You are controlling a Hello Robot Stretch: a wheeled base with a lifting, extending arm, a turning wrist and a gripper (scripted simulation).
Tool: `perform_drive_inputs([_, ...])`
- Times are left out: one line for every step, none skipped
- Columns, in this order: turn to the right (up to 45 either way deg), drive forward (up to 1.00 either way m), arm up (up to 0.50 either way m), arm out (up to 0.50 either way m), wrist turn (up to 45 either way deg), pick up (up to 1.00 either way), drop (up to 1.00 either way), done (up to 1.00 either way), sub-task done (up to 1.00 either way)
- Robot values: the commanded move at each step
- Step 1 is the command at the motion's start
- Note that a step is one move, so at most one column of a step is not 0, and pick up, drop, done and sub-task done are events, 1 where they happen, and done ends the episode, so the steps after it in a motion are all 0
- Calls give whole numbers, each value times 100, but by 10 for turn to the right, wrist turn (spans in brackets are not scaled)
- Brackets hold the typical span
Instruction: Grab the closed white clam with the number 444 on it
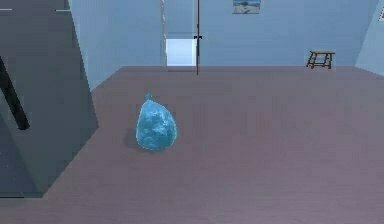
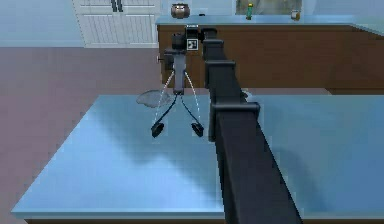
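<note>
End effector [image 2: 177, 128] over blue tabletop [image 2: 90, 150], arm [image 2: 240, 140] extd.

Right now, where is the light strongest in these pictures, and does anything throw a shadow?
Forward view: the pale rectangular opening in the far wall is brightest; the crinkled blue translucent bag leaves only a faint shadow at its base on the mauve floor. Arm side view: the pale blue smooth tabletop is evenly lit, with no hard glare.

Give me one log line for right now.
arm out across blue table | gripper at arm's end, hold unclear | ahead: blue bag on floor, stool beyond
</note>
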Motion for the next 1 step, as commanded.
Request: perform_drive_inputs([0, 0, 0, 0, 450, 0, 0, 0, 0])
